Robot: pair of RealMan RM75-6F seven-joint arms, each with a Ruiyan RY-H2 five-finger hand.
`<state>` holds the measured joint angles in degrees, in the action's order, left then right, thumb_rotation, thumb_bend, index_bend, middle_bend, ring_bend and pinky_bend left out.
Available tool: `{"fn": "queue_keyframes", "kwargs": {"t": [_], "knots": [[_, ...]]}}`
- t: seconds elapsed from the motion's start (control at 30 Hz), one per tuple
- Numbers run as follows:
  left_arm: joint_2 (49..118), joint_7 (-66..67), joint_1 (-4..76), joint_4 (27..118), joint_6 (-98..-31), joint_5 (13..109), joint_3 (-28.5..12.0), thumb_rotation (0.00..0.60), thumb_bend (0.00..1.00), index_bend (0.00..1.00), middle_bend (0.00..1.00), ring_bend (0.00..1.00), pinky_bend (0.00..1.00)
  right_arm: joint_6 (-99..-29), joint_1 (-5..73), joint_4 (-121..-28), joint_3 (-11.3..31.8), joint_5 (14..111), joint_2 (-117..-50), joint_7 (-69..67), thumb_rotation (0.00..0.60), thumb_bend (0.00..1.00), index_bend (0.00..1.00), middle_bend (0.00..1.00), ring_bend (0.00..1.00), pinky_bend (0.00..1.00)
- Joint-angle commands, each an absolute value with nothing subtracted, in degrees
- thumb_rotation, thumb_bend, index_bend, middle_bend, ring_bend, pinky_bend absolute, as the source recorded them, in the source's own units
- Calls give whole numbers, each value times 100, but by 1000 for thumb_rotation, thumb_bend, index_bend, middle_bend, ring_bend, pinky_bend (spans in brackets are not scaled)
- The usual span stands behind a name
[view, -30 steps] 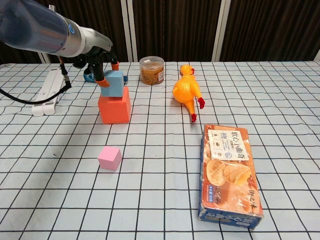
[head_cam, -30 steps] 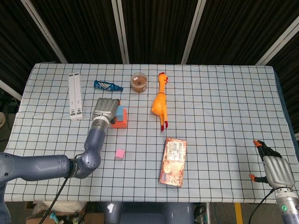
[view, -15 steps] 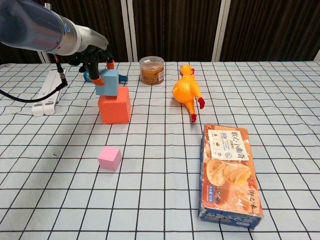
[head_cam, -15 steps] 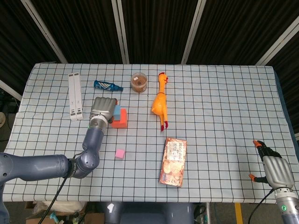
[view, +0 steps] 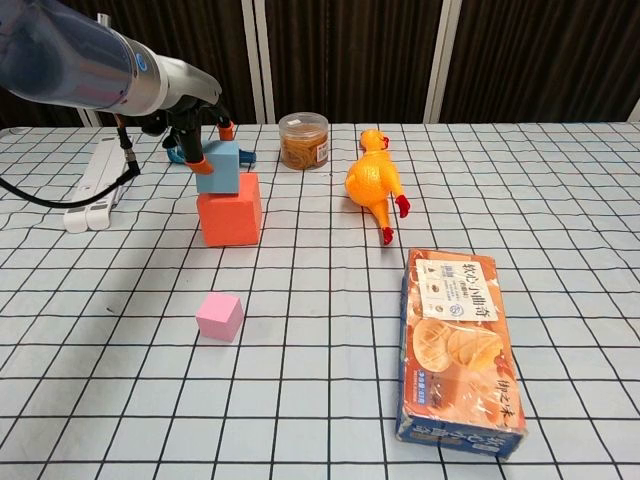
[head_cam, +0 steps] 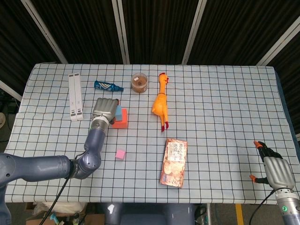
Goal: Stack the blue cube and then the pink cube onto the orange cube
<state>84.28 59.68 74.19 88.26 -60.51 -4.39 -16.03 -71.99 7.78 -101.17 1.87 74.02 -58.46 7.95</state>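
Note:
The blue cube (view: 220, 168) rests level on top of the orange cube (view: 230, 212), toward its left side. My left hand (view: 190, 130) grips the blue cube from the left. In the head view the left hand (head_cam: 105, 109) hides most of the blue cube (head_cam: 120, 114), and the orange cube (head_cam: 123, 123) shows beneath it. The pink cube (view: 219, 316) lies alone on the cloth nearer to me, also seen from the head as the pink cube (head_cam: 120, 154). My right hand (head_cam: 276, 169) hovers at the table's near right corner, fingers apart, holding nothing.
A rubber chicken (view: 375, 188) lies right of the stack. Behind it stands a round clear jar (view: 304, 140). A cookie box (view: 462, 346) lies at the near right. A white strip (head_cam: 75, 96) and a blue wrapper (head_cam: 107, 86) lie at the far left.
The left hand with the blue cube shifted slightly left; the cube now sits level on the orange cube. Right hand unmoved.

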Motion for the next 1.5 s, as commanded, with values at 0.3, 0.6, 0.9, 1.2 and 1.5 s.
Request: {"fn": "queue_keyframes", "kwargs": {"t": [0.3, 0.6, 0.9, 1.2, 1.5], "knots": [[8400, 5967, 7399, 8851, -6070, -433, -1616, 600, 383, 239, 903, 727, 820, -7173, 787, -10132, 179, 7403, -5843, 783, 600, 128, 54, 91, 187, 244], [8389, 5959, 7396, 8870, -6074, -417, -1634, 600, 382, 227, 903, 727, 820, -7146, 797, -10144, 183, 7378, -5834, 768, 600, 129, 53, 90, 187, 244], [8394, 5997, 7415, 8933, -6105, -399, -1630, 600, 382, 213, 903, 727, 820, -7142, 806, -10159, 186, 7371, -5822, 789, 600, 129, 57, 91, 187, 244], [8325, 6122, 7465, 9091, -6234, -426, -1621, 600, 383, 192, 901, 723, 819, -7140, 818, -10176, 188, 7335, -5820, 877, 600, 129, 58, 91, 187, 244], [7977, 6243, 7367, 9557, -6540, -412, -1507, 600, 382, 199, 901, 723, 819, -7125, 819, -10202, 177, 7309, -5805, 897, 600, 129, 59, 91, 187, 244]]}}
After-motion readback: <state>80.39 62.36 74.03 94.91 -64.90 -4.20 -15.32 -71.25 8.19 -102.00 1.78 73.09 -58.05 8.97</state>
